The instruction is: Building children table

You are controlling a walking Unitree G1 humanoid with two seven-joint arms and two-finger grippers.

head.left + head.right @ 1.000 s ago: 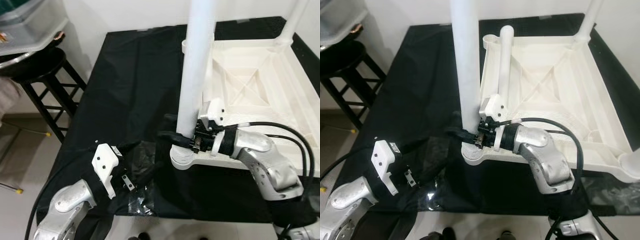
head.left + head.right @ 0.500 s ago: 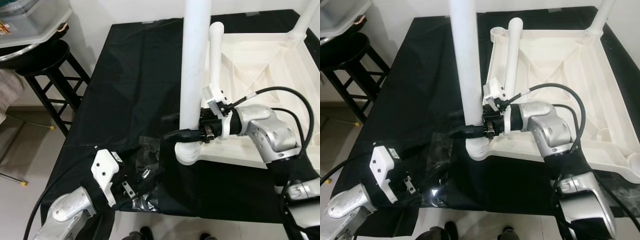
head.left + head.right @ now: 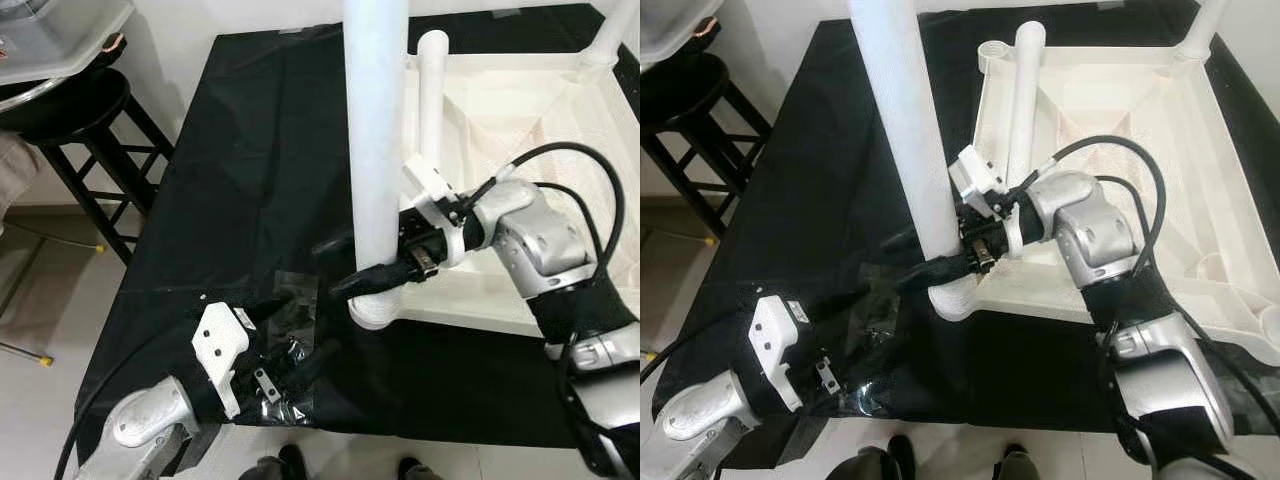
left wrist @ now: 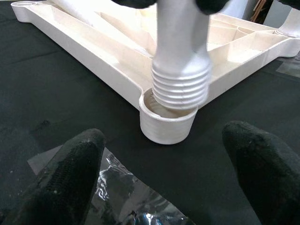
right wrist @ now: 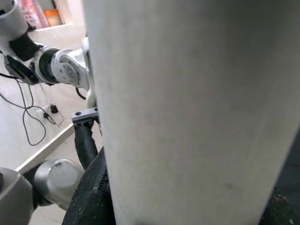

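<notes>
The white table top [image 3: 520, 150] lies upside down on a black-covered table. My right gripper [image 3: 347, 264] is shut on a long white leg [image 3: 376, 130], low on its shaft. The leg's threaded end [image 4: 180, 89] rests tilted in the near corner socket [image 4: 166, 124], with its threads showing above the rim. My left gripper [image 3: 295, 335] is open, low over the cloth just in front of that socket, nothing between its fingers [image 4: 70, 173]. A second leg [image 3: 432, 90] lies inside the table top. A third leg [image 3: 608, 40] stands at the far right corner.
Crinkled clear plastic film [image 3: 290, 345] lies on the black cloth [image 3: 250, 150] under my left gripper. A black stool [image 3: 75, 120] stands off the table's left side, with a clear bin [image 3: 50, 25] above it. The table's front edge runs just below my left arm.
The leg's top has leaned to the left and my right wrist has turned with it. My left gripper has edged back from the corner socket. The camera has shifted too.
</notes>
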